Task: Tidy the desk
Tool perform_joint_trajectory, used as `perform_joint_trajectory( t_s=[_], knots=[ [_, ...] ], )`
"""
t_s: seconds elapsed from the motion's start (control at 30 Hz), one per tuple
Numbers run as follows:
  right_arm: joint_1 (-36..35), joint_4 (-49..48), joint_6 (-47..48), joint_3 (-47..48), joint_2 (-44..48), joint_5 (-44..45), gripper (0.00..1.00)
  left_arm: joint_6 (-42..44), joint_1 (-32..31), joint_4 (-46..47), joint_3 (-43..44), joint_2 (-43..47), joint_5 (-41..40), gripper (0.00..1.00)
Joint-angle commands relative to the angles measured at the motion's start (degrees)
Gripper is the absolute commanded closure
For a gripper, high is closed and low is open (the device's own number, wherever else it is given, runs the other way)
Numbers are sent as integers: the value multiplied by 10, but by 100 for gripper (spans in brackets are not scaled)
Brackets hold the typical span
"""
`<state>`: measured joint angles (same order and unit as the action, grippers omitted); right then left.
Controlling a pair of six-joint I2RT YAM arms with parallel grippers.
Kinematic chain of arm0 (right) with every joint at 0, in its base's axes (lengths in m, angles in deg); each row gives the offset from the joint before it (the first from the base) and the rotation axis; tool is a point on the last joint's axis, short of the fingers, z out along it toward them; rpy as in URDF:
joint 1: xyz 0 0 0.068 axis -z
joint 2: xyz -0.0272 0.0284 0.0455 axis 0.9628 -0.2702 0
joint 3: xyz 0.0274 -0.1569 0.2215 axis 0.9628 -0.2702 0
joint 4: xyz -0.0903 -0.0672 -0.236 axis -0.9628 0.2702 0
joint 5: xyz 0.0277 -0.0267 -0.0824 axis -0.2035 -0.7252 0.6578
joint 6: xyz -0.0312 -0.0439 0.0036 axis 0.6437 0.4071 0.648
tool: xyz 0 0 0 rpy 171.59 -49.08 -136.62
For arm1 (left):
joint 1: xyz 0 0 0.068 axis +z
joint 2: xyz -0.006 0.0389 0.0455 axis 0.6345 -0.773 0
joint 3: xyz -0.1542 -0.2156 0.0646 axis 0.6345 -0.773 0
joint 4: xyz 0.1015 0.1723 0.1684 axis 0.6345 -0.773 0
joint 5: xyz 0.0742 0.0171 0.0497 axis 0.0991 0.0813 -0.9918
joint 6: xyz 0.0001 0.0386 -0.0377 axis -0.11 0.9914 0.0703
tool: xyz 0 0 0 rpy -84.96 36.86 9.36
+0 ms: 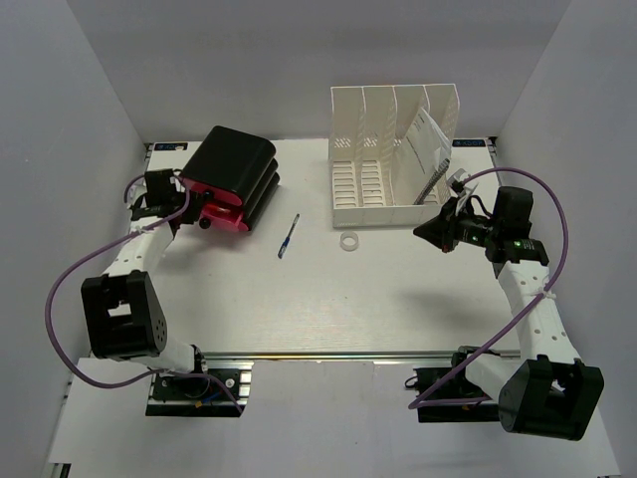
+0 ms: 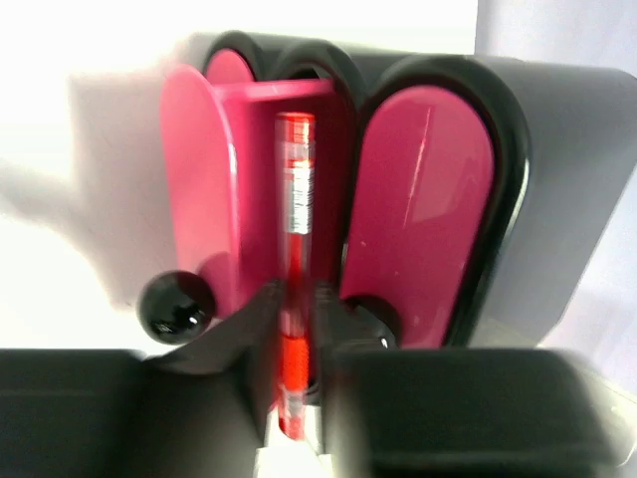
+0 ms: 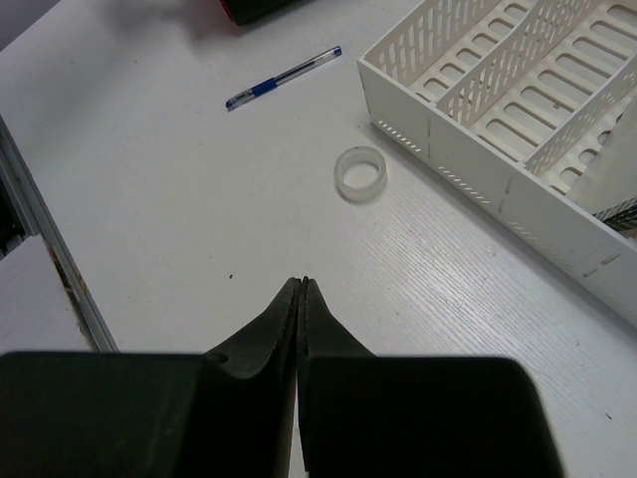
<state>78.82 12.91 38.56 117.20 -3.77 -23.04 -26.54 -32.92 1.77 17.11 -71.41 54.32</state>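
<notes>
Grey walls on three sides; the white desk [image 1: 398, 299] lies flat beneath both sets of fingers. Left gripper [image 2: 296, 299] — fingers clamped on a red pen [image 2: 296, 189], its shaft running ahead of the tips into an open pink slot of a black-and-pink organizer [image 2: 418, 199]. Right gripper [image 3: 302, 289] — fingers pressed together, holding nothing, above bare desk. Ahead of its tips: clear tape ring [image 3: 359, 174]; farther ahead, blue pen [image 3: 284, 78]; ahead-right, white file rack [image 3: 468, 164].
</notes>
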Motion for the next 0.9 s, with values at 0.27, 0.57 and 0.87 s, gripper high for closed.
perform_joint_trajectory(
  t_s=[0.27,0.57,0.87],
  knots=[
    [3,0,11,9,-2,2,99,19,-3,9,33,6,18,46],
    [3,12,43,7,-3,-21,95,42,-3,18,45,59,76,69],
    [-4,99,259,-12,5,-119,50,204,-2,-7,-53,260,101,100]
  ],
)
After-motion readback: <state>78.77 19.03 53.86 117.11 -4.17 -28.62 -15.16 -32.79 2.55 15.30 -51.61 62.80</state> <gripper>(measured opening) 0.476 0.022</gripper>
